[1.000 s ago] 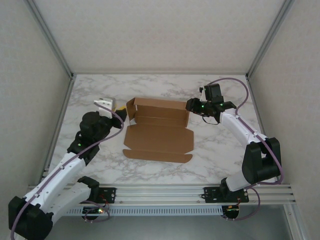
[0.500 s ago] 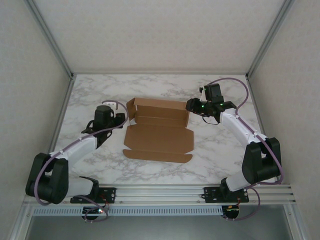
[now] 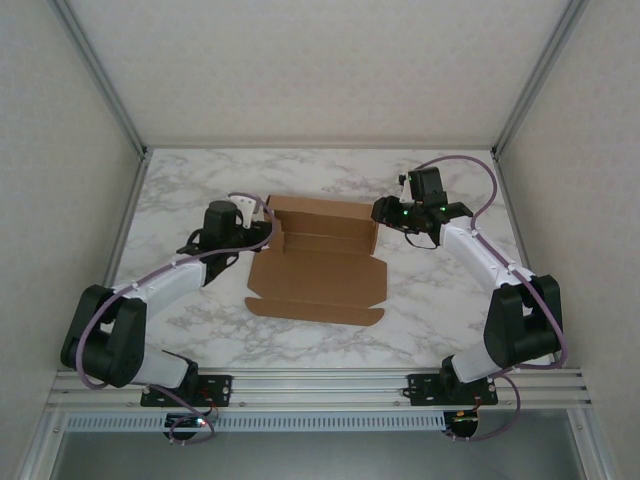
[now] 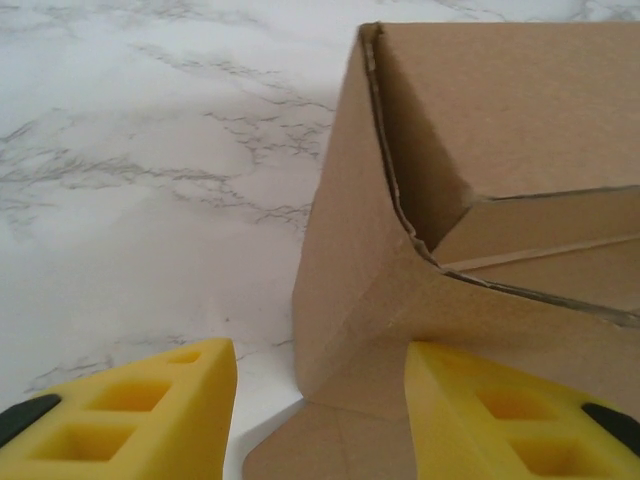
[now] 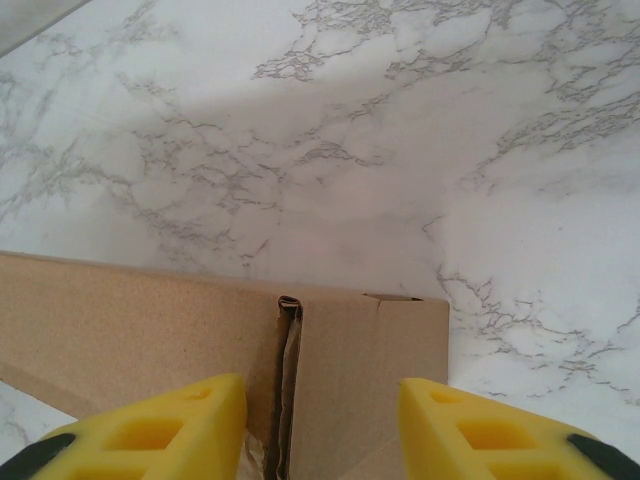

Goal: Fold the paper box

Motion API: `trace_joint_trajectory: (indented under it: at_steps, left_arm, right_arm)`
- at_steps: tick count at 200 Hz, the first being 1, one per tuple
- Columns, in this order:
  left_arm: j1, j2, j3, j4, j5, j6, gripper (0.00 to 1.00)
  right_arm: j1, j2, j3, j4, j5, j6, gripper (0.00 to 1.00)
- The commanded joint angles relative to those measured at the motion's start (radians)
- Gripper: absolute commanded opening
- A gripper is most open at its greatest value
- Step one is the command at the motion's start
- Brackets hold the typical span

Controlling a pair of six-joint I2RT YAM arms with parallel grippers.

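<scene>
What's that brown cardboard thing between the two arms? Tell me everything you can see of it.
The paper box is plain, unprinted brown cardboard, half folded: its far wall and short end walls stand up, while a wide flap with small end tabs lies flat on the marble table toward the arms. The left gripper and right gripper sit at its two ends, jaws apart; contact isn't clear.

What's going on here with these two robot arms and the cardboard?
Two robot arms are folding a brown cardboard box on a marble table. Its back and end walls stand up, while the front panel lies flat. The left tool sits open astride the box's left end wall, and the right tool sits open at the far right corner. Neither looks clamped on the cardboard.
</scene>
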Motion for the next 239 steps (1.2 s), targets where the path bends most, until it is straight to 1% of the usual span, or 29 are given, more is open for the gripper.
trace_joint_trajectory:
  at_steps: [1,19,59,82,153,156,169,183,200,223,239]
  left_arm:
    - [-0.01,0.012,0.025,0.036,0.044,0.054,0.5]
    - [-0.01,0.028,0.033,0.046,0.045,0.082,0.5]
    - [-0.013,0.08,0.045,0.095,0.111,0.128,0.52]
    - [-0.013,0.099,0.044,0.116,0.117,0.162,0.52]
    - [-0.013,0.168,0.077,0.153,0.078,0.2,0.51]
    - [-0.013,0.17,0.079,0.179,0.075,0.201,0.51]
    - [-0.013,0.18,0.09,0.191,0.073,0.209,0.5]
    - [-0.013,0.195,0.102,0.199,0.072,0.218,0.48]
    - [-0.013,0.215,0.119,0.206,0.066,0.222,0.44]
    - [-0.013,0.234,0.131,0.219,0.056,0.22,0.35]
    - [-0.013,0.248,0.132,0.235,0.051,0.227,0.31]
  right_arm:
    - [0.012,0.031,0.005,-0.076,0.003,-0.025,0.44]
    - [0.012,0.033,0.003,-0.074,-0.001,-0.024,0.44]
    - [0.012,0.041,0.009,-0.079,-0.009,-0.023,0.44]
    - [0.013,0.042,0.013,-0.083,-0.007,-0.026,0.44]
    - [0.014,0.053,0.011,-0.089,-0.013,-0.037,0.43]
    - [0.014,0.054,0.013,-0.089,-0.014,-0.037,0.43]
    - [0.015,0.053,0.015,-0.091,-0.013,-0.039,0.43]
    - [0.015,0.056,0.018,-0.094,-0.015,-0.042,0.43]
    - [0.018,0.061,0.022,-0.097,-0.015,-0.042,0.43]
    - [0.017,0.066,0.024,-0.098,-0.014,-0.044,0.42]
    - [0.018,0.072,0.023,-0.095,-0.013,-0.042,0.42]
